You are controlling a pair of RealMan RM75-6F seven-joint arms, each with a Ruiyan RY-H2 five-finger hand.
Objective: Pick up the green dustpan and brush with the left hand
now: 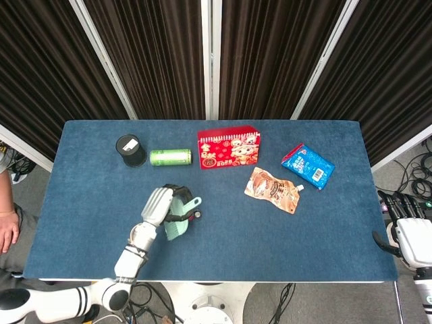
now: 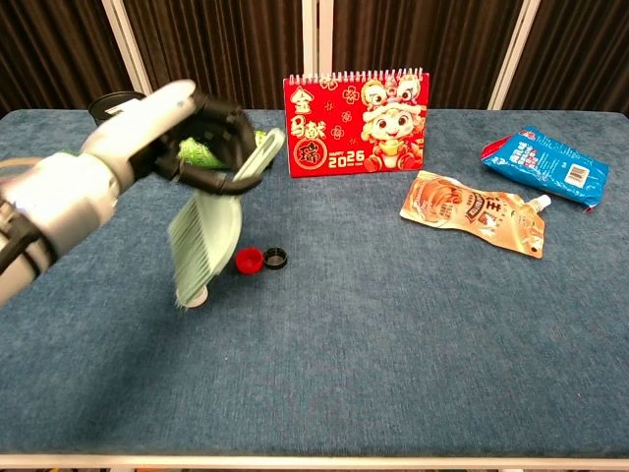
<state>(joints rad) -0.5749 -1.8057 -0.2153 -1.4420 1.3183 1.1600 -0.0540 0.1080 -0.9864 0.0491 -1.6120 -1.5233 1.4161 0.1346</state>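
Above the left half of the blue tabletop (image 1: 88, 202), the left hand (image 2: 192, 133) grips the handle of the green dustpan and brush (image 2: 206, 236), lifted clear with the bristles hanging down. The chest view shows a red cap (image 2: 250, 261), a black ring (image 2: 275, 259) and a white cap (image 2: 197, 297) lying beneath it; from the head view the hand (image 1: 158, 206) hides most of these. The head view alone shows the right hand (image 1: 408, 229) off the tabletop's right edge, fingers apart and holding nothing. Behind stand a black mesh cup (image 1: 131, 150), a green can (image 1: 170, 157) on its side, and a red calendar (image 2: 357, 108).
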